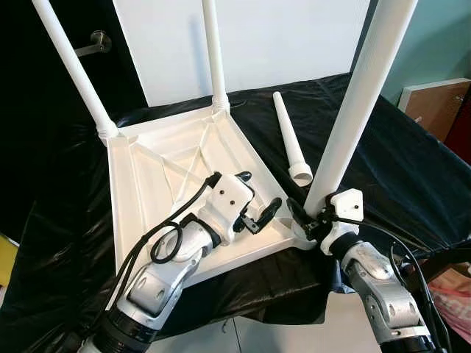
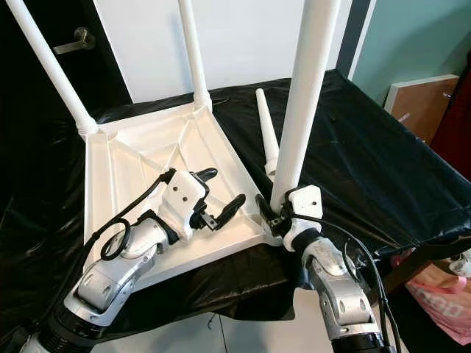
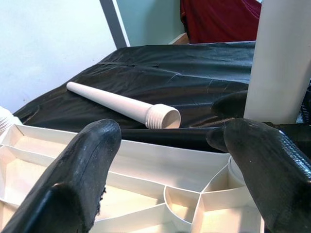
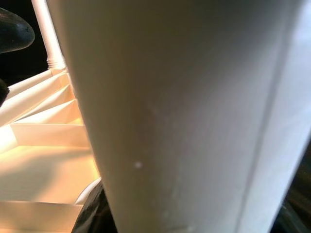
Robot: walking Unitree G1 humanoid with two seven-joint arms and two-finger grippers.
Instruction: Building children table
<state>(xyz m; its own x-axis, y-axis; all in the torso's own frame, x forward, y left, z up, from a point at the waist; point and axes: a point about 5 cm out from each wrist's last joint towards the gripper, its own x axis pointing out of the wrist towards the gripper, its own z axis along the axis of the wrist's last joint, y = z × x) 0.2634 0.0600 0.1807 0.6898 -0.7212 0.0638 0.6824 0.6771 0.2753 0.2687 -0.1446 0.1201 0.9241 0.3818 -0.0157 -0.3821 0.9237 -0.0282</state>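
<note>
Tabletop [image 1: 154, 184]: inverted on black sheet [image 1: 397, 162], ribs up
Right gripper [image 1: 309, 220]: fingers clamped around base of near-corner leg [image 1: 353, 110]
Left gripper [image 1: 259, 213]: fingers spread wide, empty, over tabletop rim beside that corner
Loose leg [image 1: 292, 143]: lying on sheet, just beyond tabletop
Technique: keep leg vertical while seating; brace tabletop against turning

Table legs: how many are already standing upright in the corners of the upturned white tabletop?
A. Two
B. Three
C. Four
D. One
A. Two legs stand in the tabletop: far left leg and far right leg; the near leg is not yet seated, gripped at its base by the right gripper; the fourth leg lies loose on the black cover.
</note>
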